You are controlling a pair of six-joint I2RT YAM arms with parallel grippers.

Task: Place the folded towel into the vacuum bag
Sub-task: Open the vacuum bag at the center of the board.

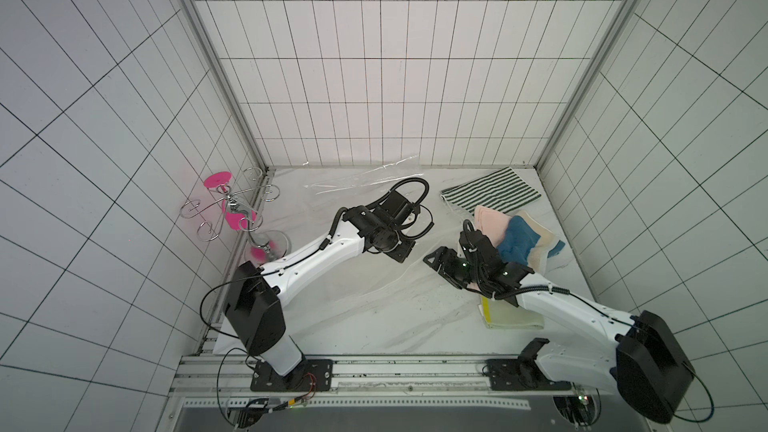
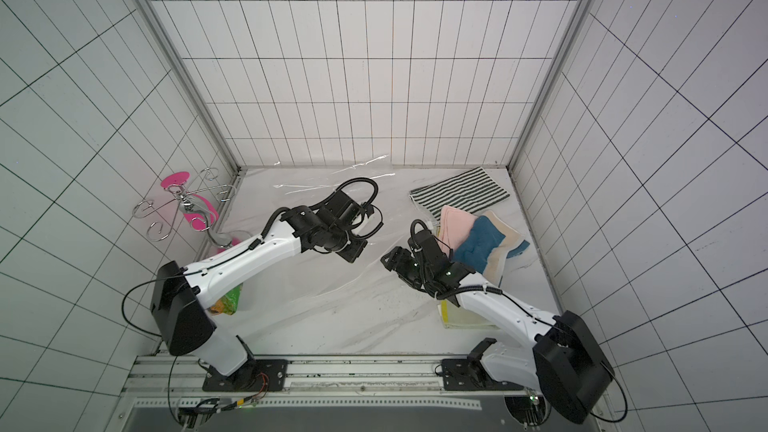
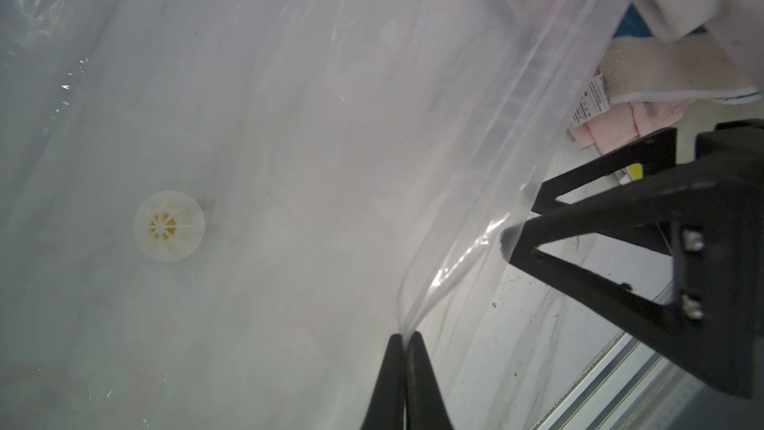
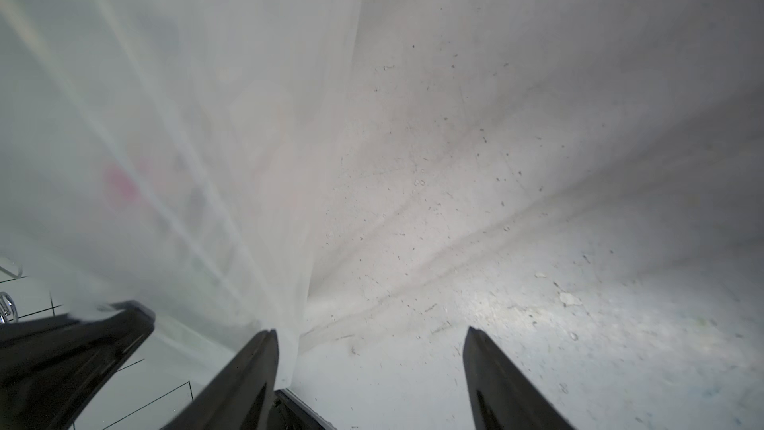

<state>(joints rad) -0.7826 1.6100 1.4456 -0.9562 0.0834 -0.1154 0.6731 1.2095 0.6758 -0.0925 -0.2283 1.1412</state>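
The vacuum bag (image 1: 365, 187) (image 2: 328, 189) lies crinkled and transparent across the middle of the table. Its round white valve (image 3: 169, 225) shows in the left wrist view. My left gripper (image 3: 407, 335) (image 1: 400, 258) is shut, pinching the bag's edge film (image 3: 454, 275). My right gripper (image 4: 370, 332) (image 1: 432, 260) stands open just beside that lifted edge, one fingertip (image 4: 268, 337) against the film and nothing between its fingers. Folded towels lie at the right: pink (image 1: 488, 218), blue-and-beige (image 1: 519, 241), striped (image 1: 492, 189), and pale yellow (image 1: 513, 315) under my right arm.
A wire stand with pink discs (image 1: 230, 209) stands by the left wall. A green-and-orange pouch (image 2: 226, 303) lies under my left arm. Metal rails (image 1: 374, 369) run along the table's front edge, and tiled walls close in the back and both sides.
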